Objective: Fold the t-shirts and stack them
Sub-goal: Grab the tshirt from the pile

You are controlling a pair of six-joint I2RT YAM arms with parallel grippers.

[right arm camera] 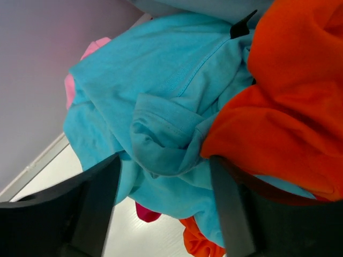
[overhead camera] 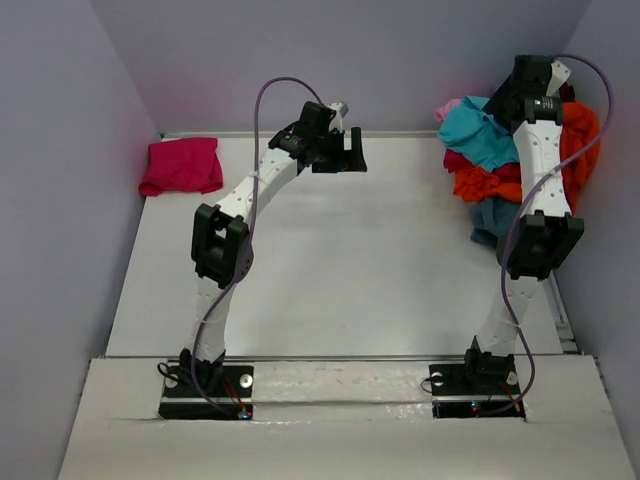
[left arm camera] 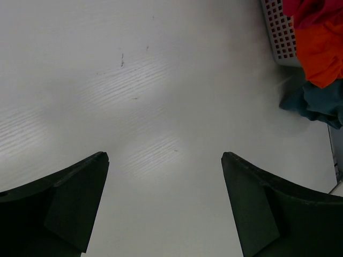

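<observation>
A heap of t-shirts lies at the table's back right: turquoise (overhead camera: 480,135) on top, orange (overhead camera: 480,183), dusty blue (overhead camera: 492,215), light pink (overhead camera: 450,107). A folded magenta-pink t-shirt (overhead camera: 182,166) rests at the back left. My right gripper (right arm camera: 165,159) reaches into the heap, its jaws apart on either side of a bunched fold of the turquoise shirt (right arm camera: 161,80), with the orange shirt (right arm camera: 295,107) against the right finger. My left gripper (left arm camera: 163,156) hovers open and empty over bare table near the back middle (overhead camera: 345,155).
A white lattice basket (left arm camera: 278,32) stands under the heap, with orange (left arm camera: 321,53) and dusty blue (left arm camera: 316,101) cloth spilling over its side. Grey walls close in the table at the back, left and right. A scrap of crimson cloth (right arm camera: 144,213) shows beneath the turquoise shirt.
</observation>
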